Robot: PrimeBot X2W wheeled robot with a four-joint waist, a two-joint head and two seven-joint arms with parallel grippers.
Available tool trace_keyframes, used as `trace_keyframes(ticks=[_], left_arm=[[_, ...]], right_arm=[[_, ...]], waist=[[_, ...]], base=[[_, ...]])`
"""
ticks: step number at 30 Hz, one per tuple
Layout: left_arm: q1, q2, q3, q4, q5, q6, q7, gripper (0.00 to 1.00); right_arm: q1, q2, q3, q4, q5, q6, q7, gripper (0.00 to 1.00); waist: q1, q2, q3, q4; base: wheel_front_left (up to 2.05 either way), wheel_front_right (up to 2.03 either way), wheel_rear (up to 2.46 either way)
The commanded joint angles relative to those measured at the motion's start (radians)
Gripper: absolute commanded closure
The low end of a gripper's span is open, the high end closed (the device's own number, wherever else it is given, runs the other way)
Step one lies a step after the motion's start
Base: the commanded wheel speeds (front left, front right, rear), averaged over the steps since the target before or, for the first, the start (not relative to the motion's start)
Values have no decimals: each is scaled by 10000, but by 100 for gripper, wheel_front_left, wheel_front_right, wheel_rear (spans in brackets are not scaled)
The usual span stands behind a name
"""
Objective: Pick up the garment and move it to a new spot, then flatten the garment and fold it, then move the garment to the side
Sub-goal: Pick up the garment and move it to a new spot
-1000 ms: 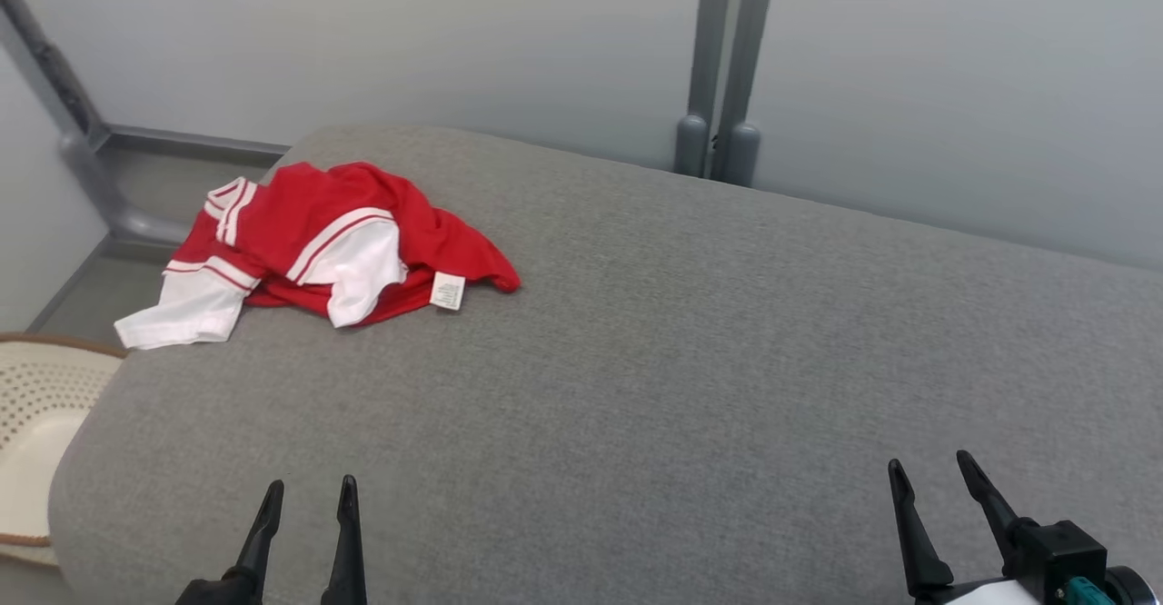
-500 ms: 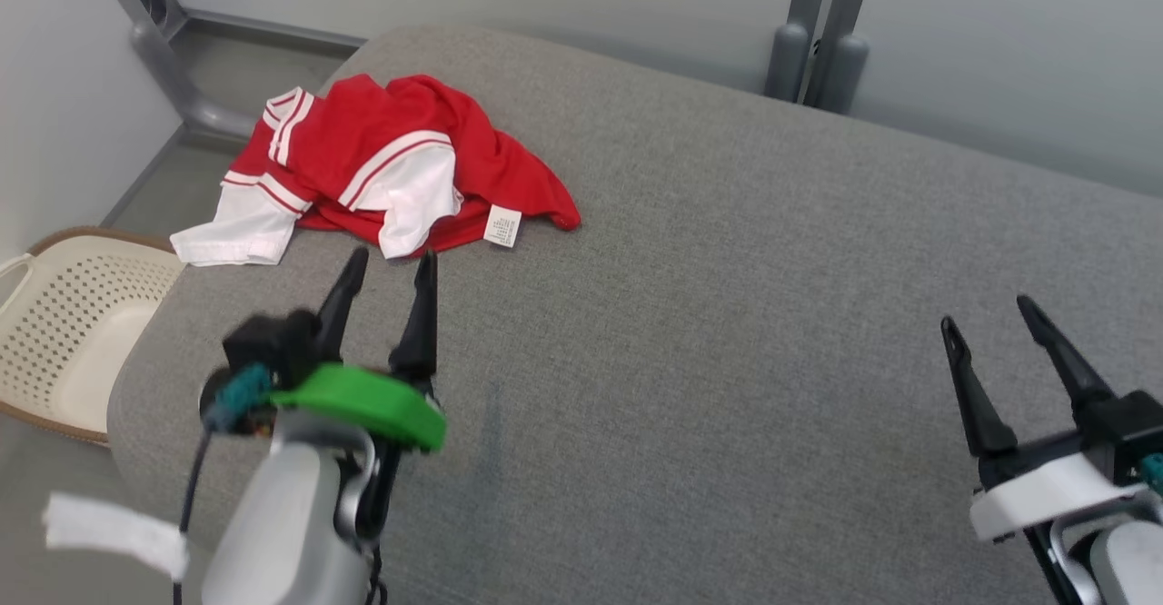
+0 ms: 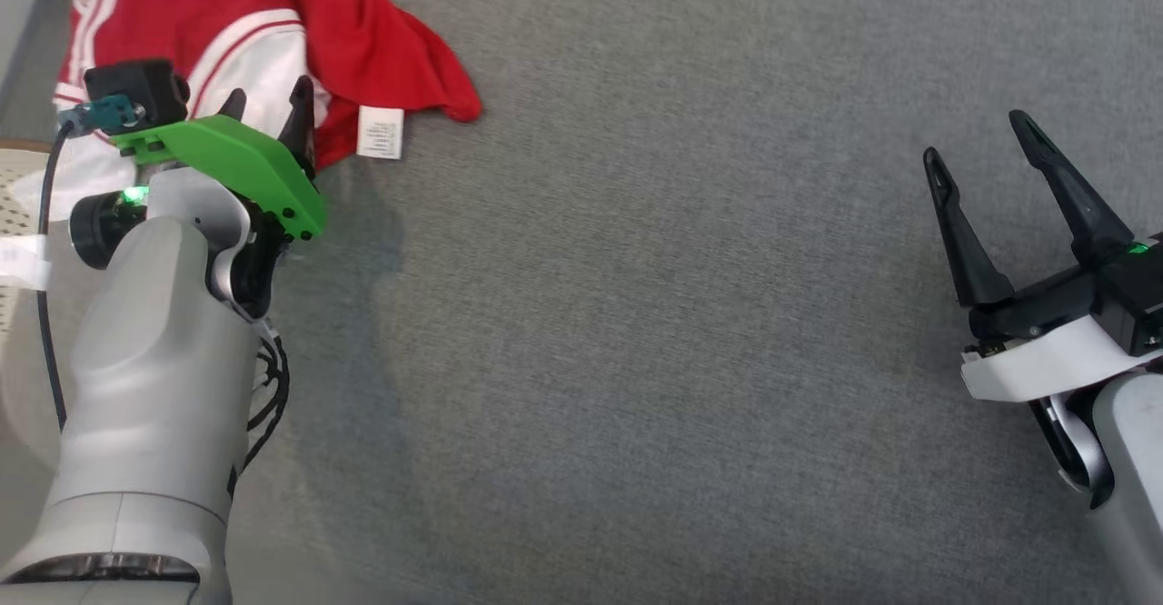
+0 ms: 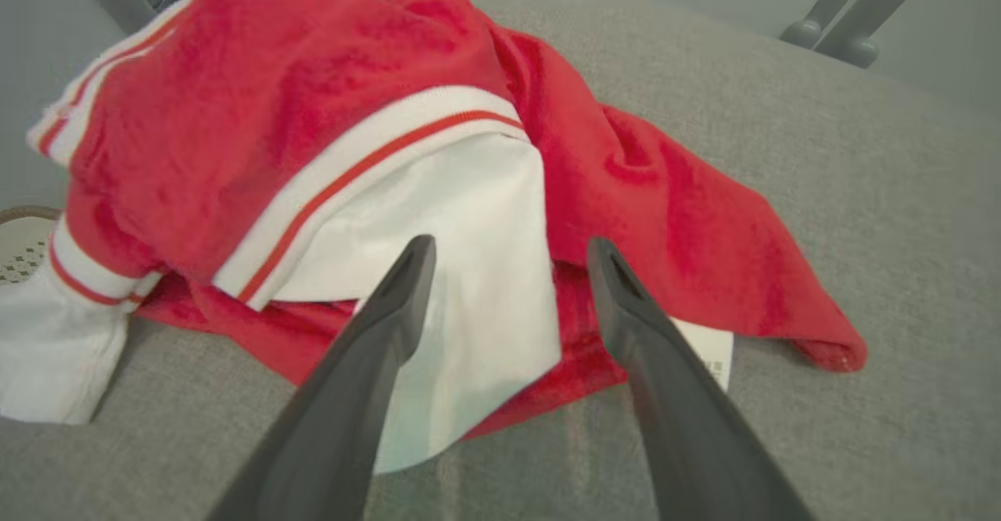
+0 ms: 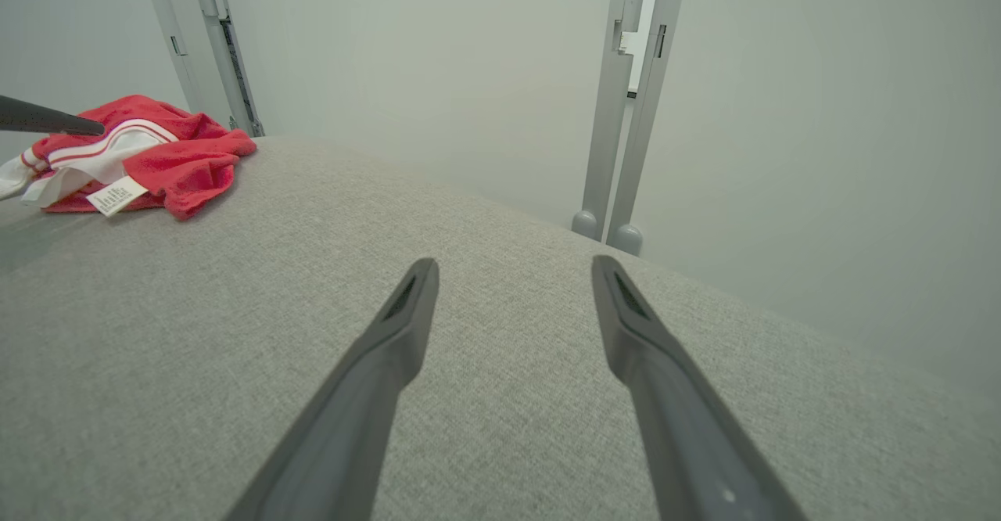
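The garment (image 3: 363, 42) is a crumpled red and white shirt with striped trim and a white label, lying at the far left of the grey padded surface (image 3: 654, 314). It also shows in the left wrist view (image 4: 328, 130) and the right wrist view (image 5: 156, 157). My left gripper (image 3: 270, 105) hovers open at the garment's near edge, its fingertips over a white sleeve (image 4: 477, 271) with nothing between them. My right gripper (image 3: 977, 146) stands open over bare fabric far to the right, empty, and its own view (image 5: 512, 267) looks along the surface.
A cream perforated basket (image 3: 16, 196) sits beyond the surface's left edge. Grey metal posts (image 5: 629, 106) stand against the pale wall behind the surface. Wide bare grey fabric lies between the two grippers.
The head camera has tilted down and closer. My left arm has reached forward and left until its open fingertips sit over the garment's white sleeve. The right gripper has lowered slightly.
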Motion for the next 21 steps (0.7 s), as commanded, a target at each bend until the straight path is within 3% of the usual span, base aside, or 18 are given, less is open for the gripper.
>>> trace_keyframes(ticks=[1, 6, 7, 8, 15, 18, 21], left_arm=[[-377, 167, -8, 300, 7, 18, 48, 0], [-689, 297, 181, 1487, -237, 178, 302, 0], [-608, 284, 160, 1730, -279, 148, 441, 45], [-585, 281, 121, 1881, -299, 114, 557, 97], [-266, 601, -381, 1590, -260, -121, 144, 100], [-224, 885, -373, 686, -370, -123, -788, 100], [78, 933, -731, -463, -374, -74, -1052, 100]], right_arm=[[-217, 46, 10, -50, 33, -7, -27, 0], [-156, 172, -41, 59, 32, -7, -21, 0], [-98, 199, -46, 131, 33, -8, -3, 0], [-38, 219, -59, 185, 43, -8, -3, 0], [423, 582, -151, 516, 91, -8, 10, 0], [618, 905, -129, 601, 112, -4, 8, 0], [880, 1250, -260, 657, 139, -4, 4, 0]], waist=[[-2, 0, 2373, -2194], [-2, 0, 2275, -2249], [-2, 0, 2199, -2239], [-2, 0, 2121, -2227], [-2, 0, 1186, -2142], [-2, 0, 556, -2198], [-2, 0, -53, -2243]], base=[[0, 0, 0], [0, 0, 0], [0, 0, 0], [0, 0, 0], [0, 0, 0], [0, 0, 0], [0, 0, 0]])
